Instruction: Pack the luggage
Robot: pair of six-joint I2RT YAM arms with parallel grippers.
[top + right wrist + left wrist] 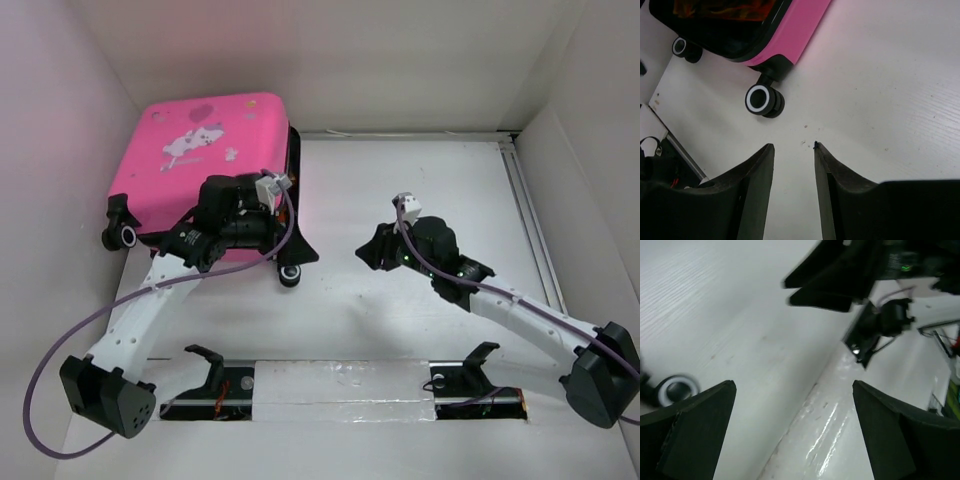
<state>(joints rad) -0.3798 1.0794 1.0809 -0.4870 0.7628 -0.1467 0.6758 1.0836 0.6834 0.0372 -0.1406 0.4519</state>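
The pink luggage [205,150] lies at the bench's [420,190] far left. The left gripper [792,390], at its near edge, is spread wide and empty. The right gripper [794,146], well to its right, stands parted and empty. The right wrist view shows something orange inside the luggage's dark rim.

No writing or number is legible; the luggage [200,165] print is too small to read.

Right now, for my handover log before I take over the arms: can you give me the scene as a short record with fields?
luggage: pink, printed face up, back-left on the table
wheels: black, on the luggage's near side
left gripper: open, empty, by the luggage's near-right corner
right gripper: jaws apart, empty, above bare table right of the luggage
contact: neither gripper touches the luggage
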